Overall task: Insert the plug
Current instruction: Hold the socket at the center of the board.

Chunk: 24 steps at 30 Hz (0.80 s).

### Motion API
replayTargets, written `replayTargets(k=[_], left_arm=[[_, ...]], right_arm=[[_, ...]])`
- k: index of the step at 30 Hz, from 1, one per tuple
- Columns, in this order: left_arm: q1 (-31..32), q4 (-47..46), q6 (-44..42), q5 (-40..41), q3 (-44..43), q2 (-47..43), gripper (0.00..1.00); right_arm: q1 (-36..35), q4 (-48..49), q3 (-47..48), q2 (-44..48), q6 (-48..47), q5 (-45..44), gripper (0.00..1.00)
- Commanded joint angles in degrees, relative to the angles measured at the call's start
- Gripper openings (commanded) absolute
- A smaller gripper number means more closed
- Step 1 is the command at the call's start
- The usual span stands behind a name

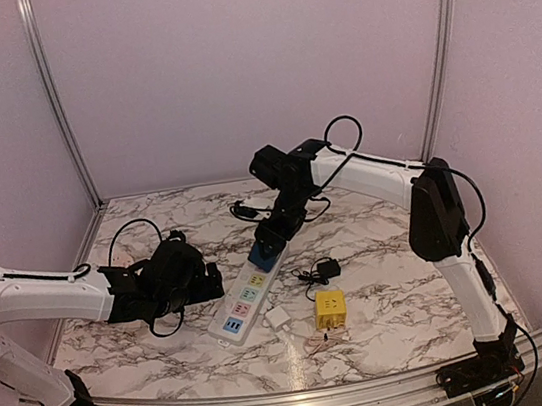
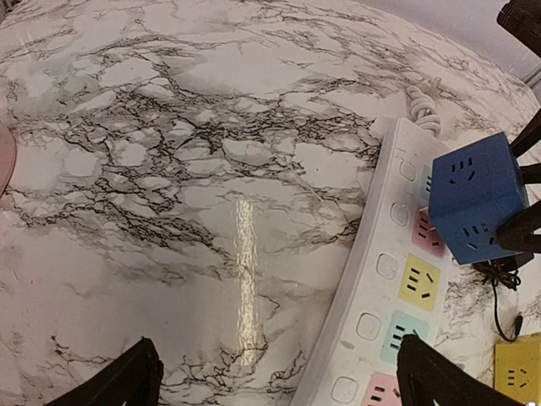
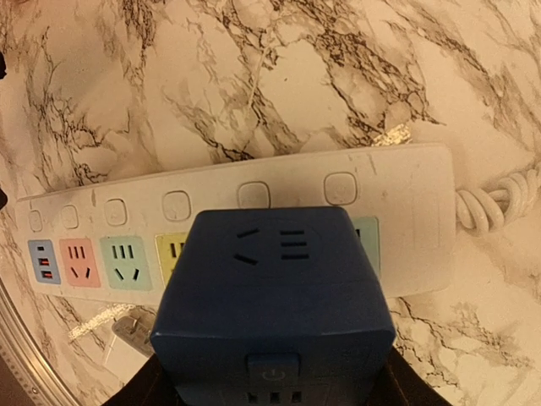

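A blue cube plug [image 1: 263, 253] sits over the far sockets of the white power strip [image 1: 247, 297], near its cord end. My right gripper [image 1: 277, 230] is shut on the cube's sides. In the right wrist view the blue cube plug [image 3: 275, 288] fills the lower middle and hides the sockets beneath it on the strip [image 3: 254, 190]. Whether its prongs are in a socket is hidden. In the left wrist view the blue cube [image 2: 478, 199] stands on the strip [image 2: 380, 279]. My left gripper [image 2: 279, 381] is open low over the table beside the strip, with one fingertip [image 2: 431, 376] over the strip's near part.
A yellow cube adapter [image 1: 329, 309] and a small white adapter [image 1: 276, 318] lie right of the strip's near end. A black adapter with its thin cable [image 1: 327, 270] lies between them and the right arm. The strip's coiled white cord [image 3: 494, 203] trails off its far end.
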<state>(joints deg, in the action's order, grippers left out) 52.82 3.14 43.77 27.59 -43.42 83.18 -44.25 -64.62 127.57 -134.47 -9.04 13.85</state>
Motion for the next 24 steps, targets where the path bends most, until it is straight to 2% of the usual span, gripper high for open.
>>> replayTargets(k=[1,19,24], left_arm=[[-0.3,1.2,0.9,1.5,0.0,0.3,0.99],[-3.7,-2.6,2.0,-4.2,-2.2,8.7,0.99],[-4.0,-4.6,2.1,-6.1,-3.4,11.8,0.96]], right_arm=[[-1.1,-1.1,-1.2,2.0,-0.5,-2.4,0.00],[-2.6,-1.7,-4.1,4.1,-1.1,-3.9,0.00],[-3.0,-1.8,-4.4,4.7,-1.4,-4.1,0.00]])
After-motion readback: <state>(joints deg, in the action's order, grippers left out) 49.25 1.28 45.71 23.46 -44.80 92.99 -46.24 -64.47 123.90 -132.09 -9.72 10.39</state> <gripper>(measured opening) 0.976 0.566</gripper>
